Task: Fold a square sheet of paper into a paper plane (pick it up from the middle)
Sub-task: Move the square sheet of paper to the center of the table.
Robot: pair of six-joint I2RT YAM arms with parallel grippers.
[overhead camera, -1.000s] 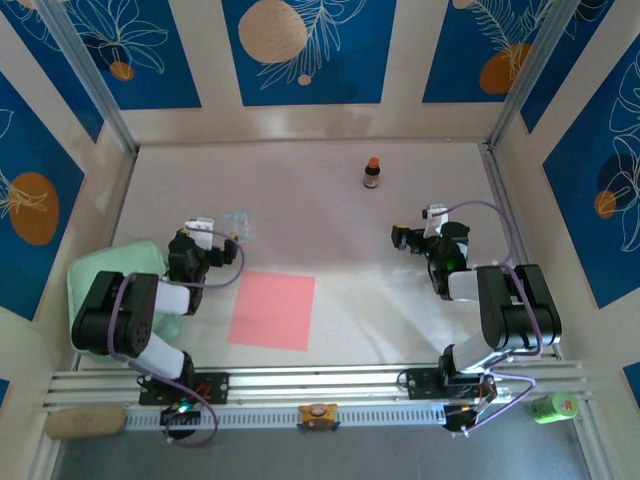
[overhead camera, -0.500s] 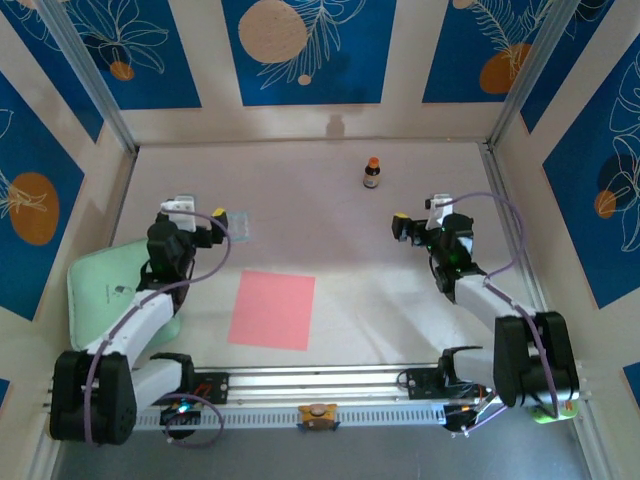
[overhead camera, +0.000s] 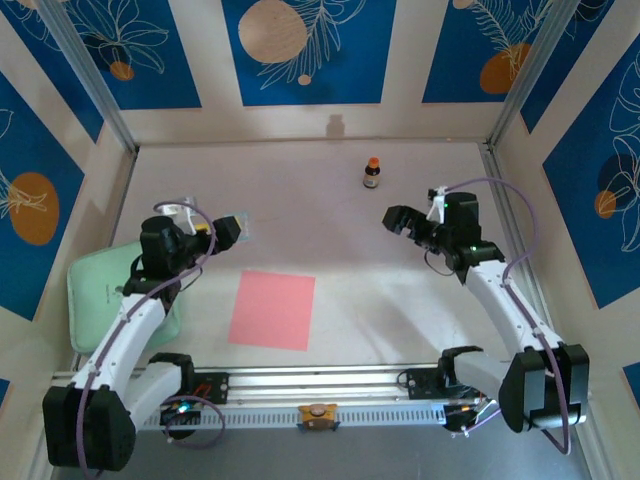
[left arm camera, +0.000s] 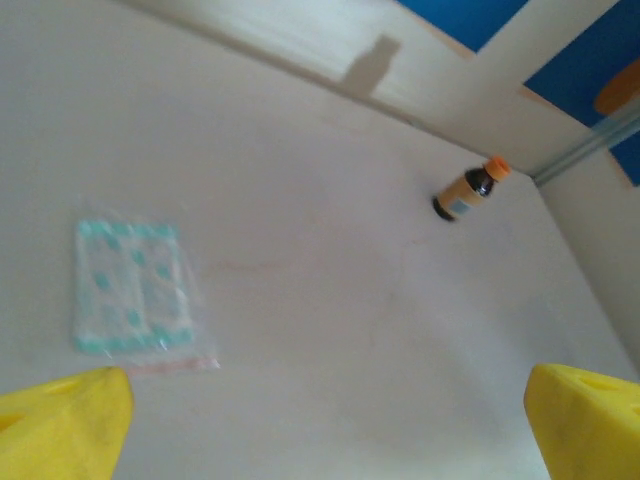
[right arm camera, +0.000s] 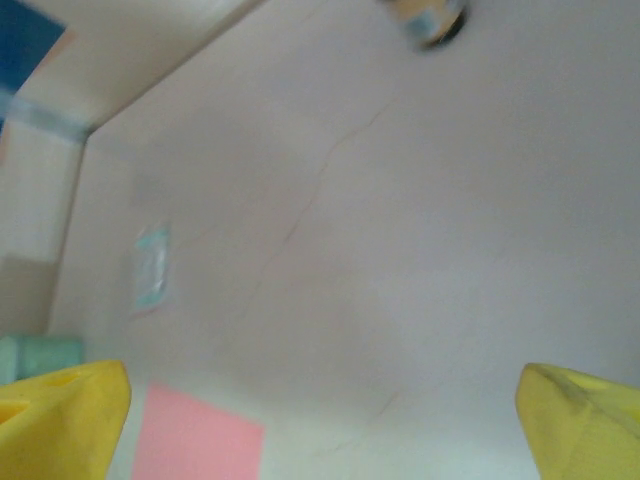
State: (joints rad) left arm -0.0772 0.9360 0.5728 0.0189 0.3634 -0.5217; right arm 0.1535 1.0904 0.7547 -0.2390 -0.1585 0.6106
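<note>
Just past the aluminium rail [overhead camera: 320, 384] at the near edge, the flat square sheet of thin salmon-pink paper [overhead camera: 272, 310] lies unfolded on the pale tabletop [overhead camera: 330, 250], between the two arms and touched by neither. A mint-green pad [overhead camera: 100, 290] sits to its left, under the left arm.

Farther in, the left gripper [overhead camera: 227, 231] hangs above the table, beyond the sheet's far left corner. Its yellow fingertips [left arm camera: 62, 420] stand wide apart with nothing between them, and in its wrist view they frame bare tabletop. Right beside it lies a small pale bluish translucent packet [left arm camera: 132, 288], flat on the table.

Well to the right, the right gripper [overhead camera: 398, 218] also hovers with its yellow fingertips [right arm camera: 585, 415] spread wide and nothing held. Its wrist camera looks across the table at the sheet's corner [right arm camera: 198, 443] and the packet [right arm camera: 152, 266] beyond.

Farthest back, near the rear wall, a small brown bottle with an orange cap [overhead camera: 372, 173] stands upright, apart from everything else.
</note>
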